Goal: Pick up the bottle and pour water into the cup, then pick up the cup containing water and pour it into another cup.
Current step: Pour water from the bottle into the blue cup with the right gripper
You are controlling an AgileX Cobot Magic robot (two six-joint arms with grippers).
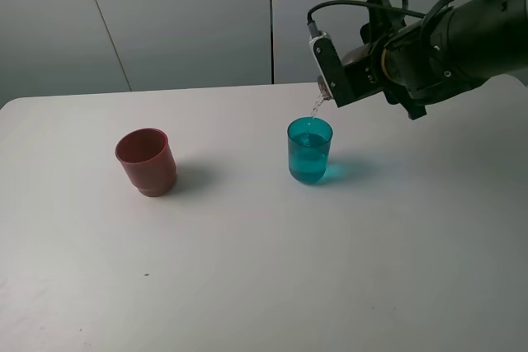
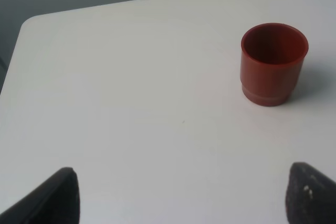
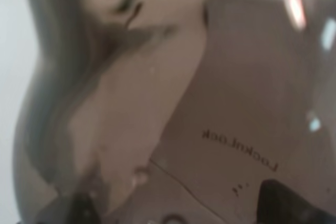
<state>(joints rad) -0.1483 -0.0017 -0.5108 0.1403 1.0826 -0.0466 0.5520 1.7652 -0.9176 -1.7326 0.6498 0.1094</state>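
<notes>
My right gripper (image 3: 181, 208), clamped on the bottle (image 3: 236, 77), holds its neck tilted just above the cup (image 1: 309, 151); left gripper (image 2: 184, 198) gapes empty.

Bottle (image 3: 220, 93) pouring into teal cup (image 1: 309, 152), red cup (image 1: 146, 162) apart

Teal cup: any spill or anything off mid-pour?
Nothing stands out. The stream from the bottle lands inside the cup, which stands upright; the table around it shows no spilled water.
</notes>
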